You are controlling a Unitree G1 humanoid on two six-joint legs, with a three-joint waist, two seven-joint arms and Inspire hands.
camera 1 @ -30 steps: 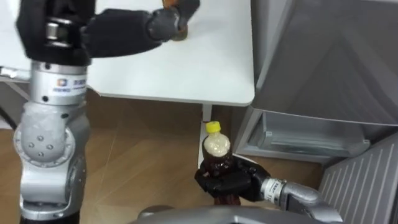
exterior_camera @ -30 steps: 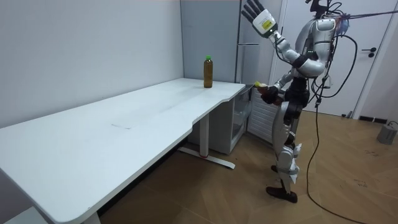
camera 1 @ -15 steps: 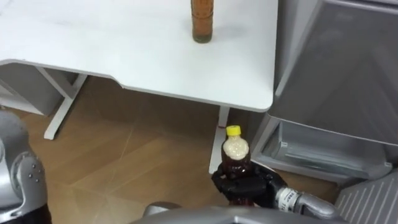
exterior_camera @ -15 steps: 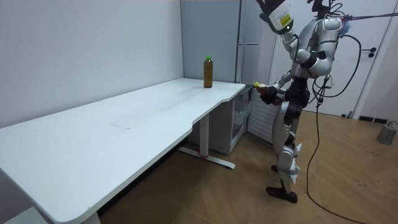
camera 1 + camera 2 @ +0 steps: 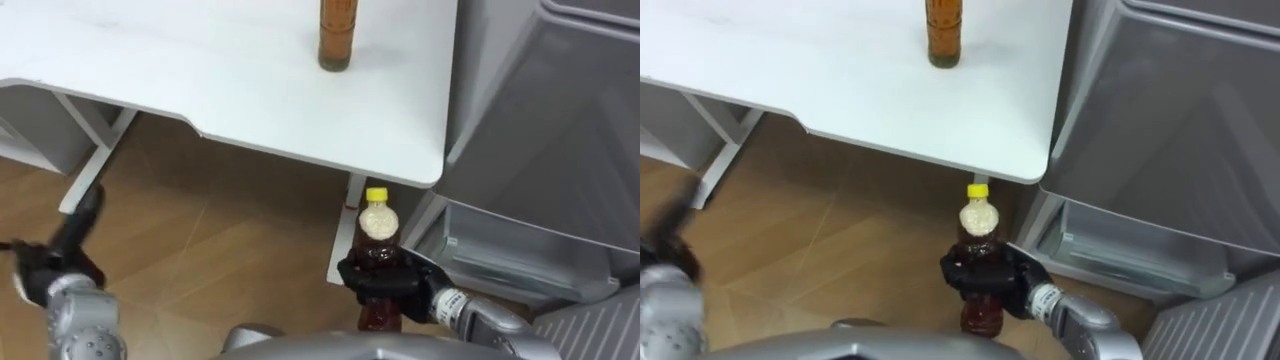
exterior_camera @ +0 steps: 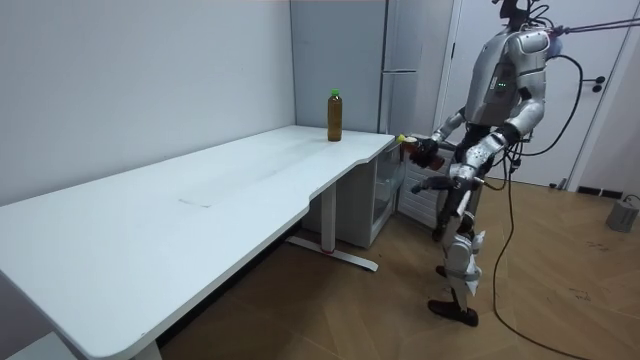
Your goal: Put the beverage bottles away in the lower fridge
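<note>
Holding the tilted yellow-capped brown plastic bottle (image 5: 377,224) in the curled right hand (image 5: 390,283), open lower grey fridge compartment (image 5: 500,245) just right of it, left hand (image 5: 72,232) farther off, open.

One bottle (image 5: 337,35) stands on the counter (image 5: 200,70), near its right edge. The fridge (image 5: 540,130) is right of the counter, and a second bottle (image 5: 377,250) is before the counter's right corner.

The right robot hand (image 5: 992,280) is wrapping its fingers round a dark drink bottle (image 5: 978,216) with a yellow cap, holding it tilted above the wooden floor (image 5: 840,250), just off the white desk (image 5: 790,70). An amber bottle (image 5: 944,35) is standing on the desk, and to the right the grey fridge (image 5: 1170,120) is showing its lower compartment open.
</note>
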